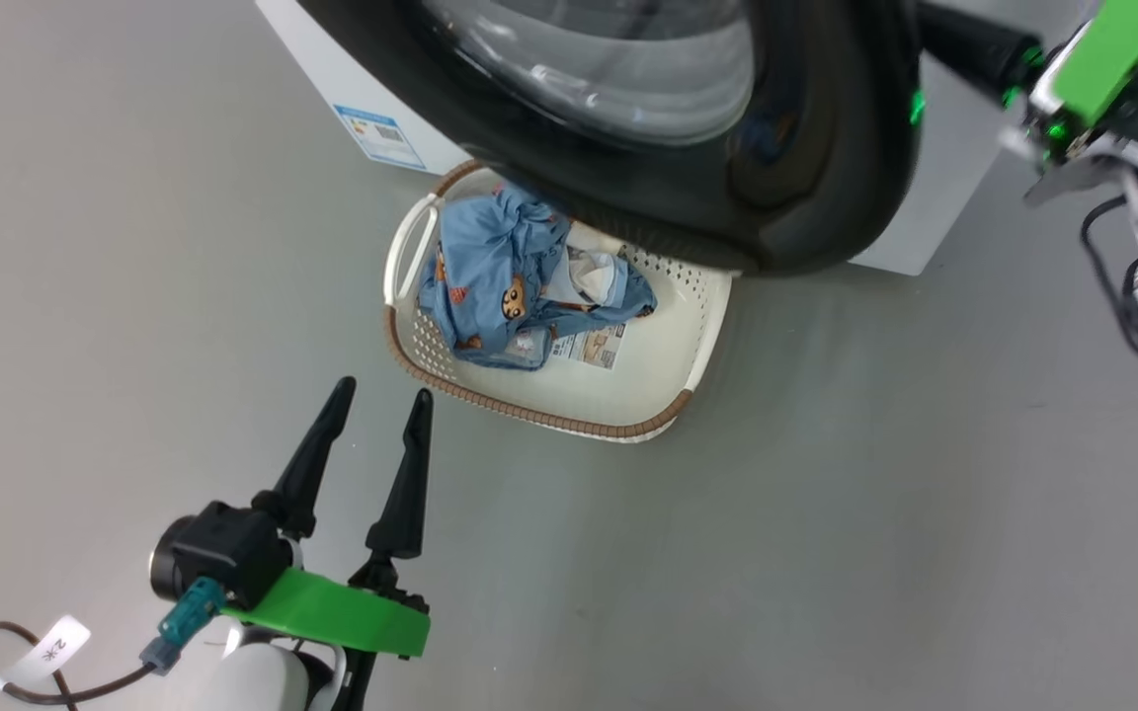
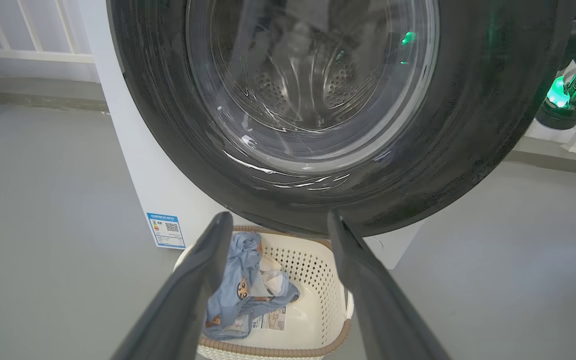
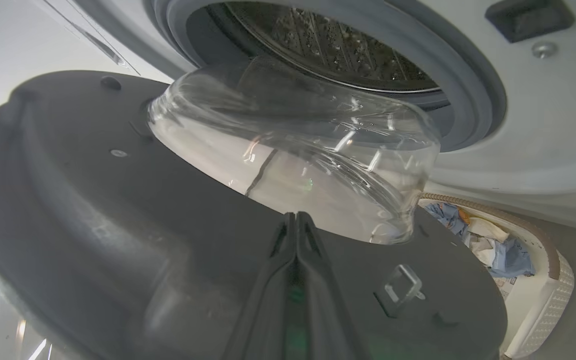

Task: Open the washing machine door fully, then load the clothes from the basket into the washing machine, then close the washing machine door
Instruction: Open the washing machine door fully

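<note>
The washing machine door (image 1: 826, 148) is standing partly open above the basket (image 1: 549, 420), where the clothes (image 1: 500, 267) are lying, not yet loaded. The right gripper (image 3: 295, 220), fingers shut together and holding nothing, is apparently pushing the door's inner face. The left gripper (image 1: 381, 395) is hovering open beside the basket.

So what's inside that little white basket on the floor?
The basket holds a bundle of clothes, blue bear-print and cream-white, plus a paper label on its floor. The washing machine door overhangs its far end, hiding that part.
</note>
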